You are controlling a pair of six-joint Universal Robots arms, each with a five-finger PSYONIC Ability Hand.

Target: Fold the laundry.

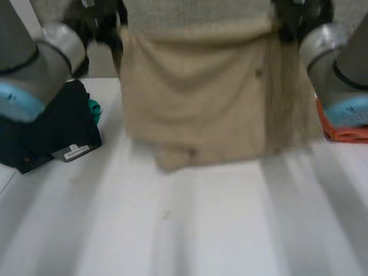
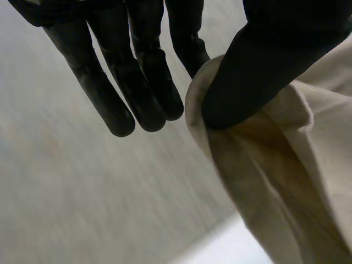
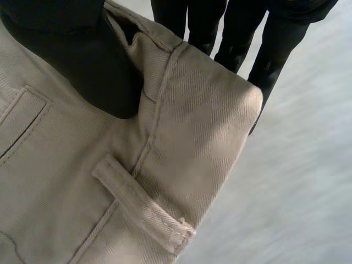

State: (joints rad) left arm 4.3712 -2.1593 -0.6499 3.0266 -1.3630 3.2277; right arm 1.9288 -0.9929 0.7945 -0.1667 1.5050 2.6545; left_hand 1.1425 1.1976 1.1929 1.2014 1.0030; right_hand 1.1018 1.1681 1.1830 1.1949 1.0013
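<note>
I see beige trousers (image 1: 195, 103) hanging above the counter's (image 1: 218, 230) far middle, left hand (image 2: 264, 60) thumb-pinching one top corner, right hand (image 3: 77, 49) thumb-pinching the waistband's other corner, dark garments (image 1: 57, 129) at left edge

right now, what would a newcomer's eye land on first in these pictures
The beige trousers hang in the air over the white table, spread wide between both arms. The left hand pinches one top corner under its thumb, and the right hand clamps the waistband beside a belt loop. A dark folded garment lies at the table's left side, an orange cloth at its right.
</note>
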